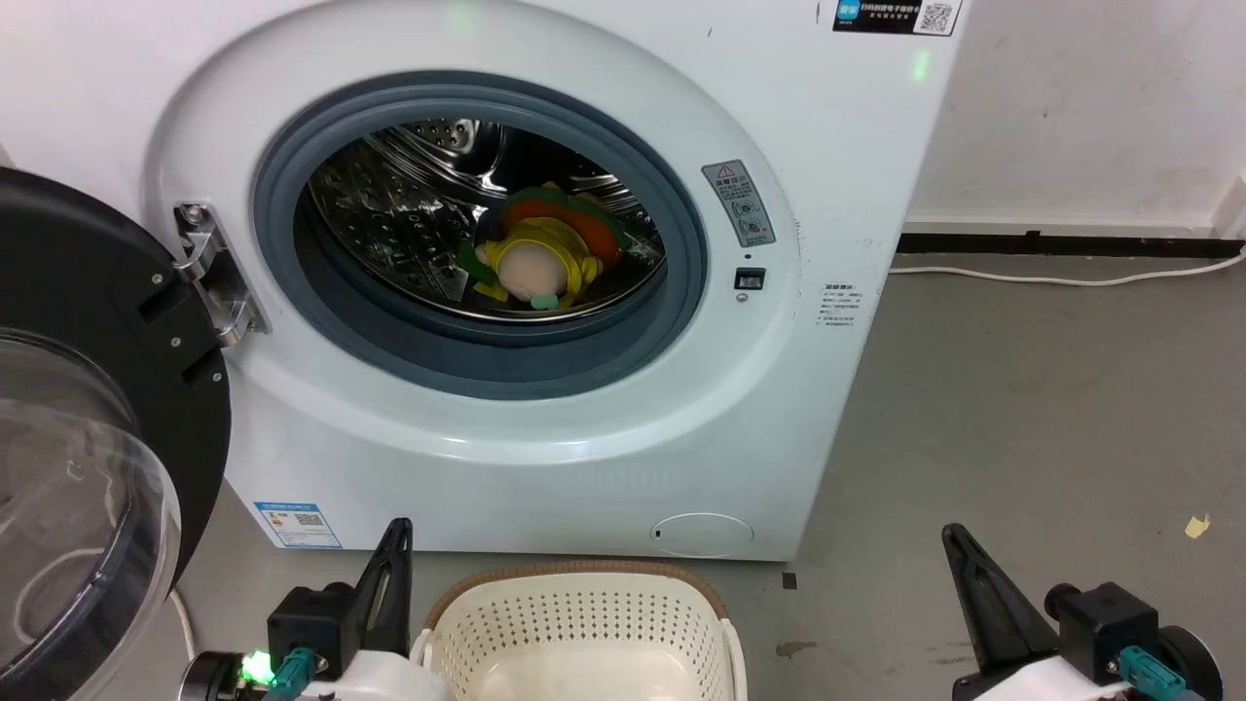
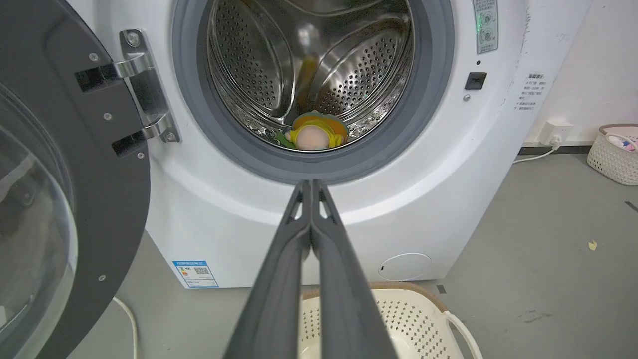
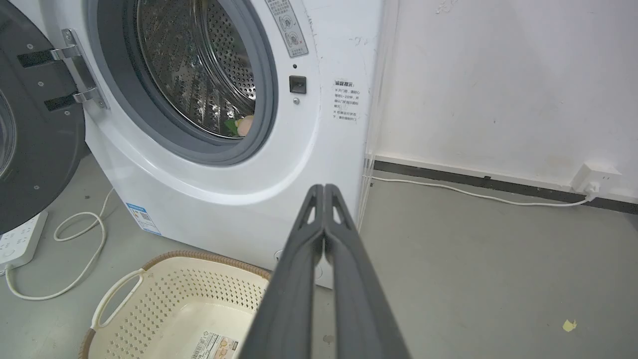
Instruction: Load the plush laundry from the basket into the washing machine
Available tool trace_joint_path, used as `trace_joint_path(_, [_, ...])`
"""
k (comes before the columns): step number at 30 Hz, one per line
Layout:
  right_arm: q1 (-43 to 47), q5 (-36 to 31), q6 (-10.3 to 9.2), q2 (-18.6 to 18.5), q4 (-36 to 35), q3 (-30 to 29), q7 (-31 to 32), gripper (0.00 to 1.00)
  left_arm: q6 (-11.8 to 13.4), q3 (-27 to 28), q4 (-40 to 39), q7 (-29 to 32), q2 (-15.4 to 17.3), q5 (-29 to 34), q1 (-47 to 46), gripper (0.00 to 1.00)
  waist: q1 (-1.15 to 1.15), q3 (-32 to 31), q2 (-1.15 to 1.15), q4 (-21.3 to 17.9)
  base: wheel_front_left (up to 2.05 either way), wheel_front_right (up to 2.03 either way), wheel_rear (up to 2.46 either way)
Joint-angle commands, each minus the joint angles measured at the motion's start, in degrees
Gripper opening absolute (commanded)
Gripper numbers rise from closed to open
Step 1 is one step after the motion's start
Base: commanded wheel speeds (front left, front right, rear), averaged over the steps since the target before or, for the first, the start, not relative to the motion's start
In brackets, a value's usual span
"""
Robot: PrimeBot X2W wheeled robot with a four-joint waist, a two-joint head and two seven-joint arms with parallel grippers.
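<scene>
The left gripper (image 1: 397,534) and right gripper (image 1: 952,534) sit low, fingers pressed together on nothing, flanking the basket (image 1: 574,570), whose label (image 3: 214,345) shows on its bottom in the right wrist view. Beyond and above, the toy (image 1: 540,258) lies at the front of the drum (image 1: 409,204) inside the washer (image 1: 545,458), straight ahead of the left gripper, so loading looks done. The open door (image 1: 107,321) hangs left, nearer that arm; the left wrist view adds a second basket (image 2: 615,154) by the wall (image 2: 598,60).
</scene>
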Motion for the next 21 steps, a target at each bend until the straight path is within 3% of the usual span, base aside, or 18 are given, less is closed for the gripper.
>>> trace_joint_path(1, [-1.08,-0.26,-0.03,0.00,-0.46,-0.13,0.20,0.00,0.08,0.41,-0.51,0.35,-0.10,0.66,-0.76,0.00,0.00,0.01,0.00,-0.07,0.00,0.00,0.00])
trace_joint_path(21, [-2.38,-1.03,-0.04,0.01,-1.20,-0.27,2.67,0.00,0.11,1.88,-1.91,2.81,-0.94,2.31,-1.42,0.00,0.00,0.21,0.00,-1.43,0.00,0.00,0.00])
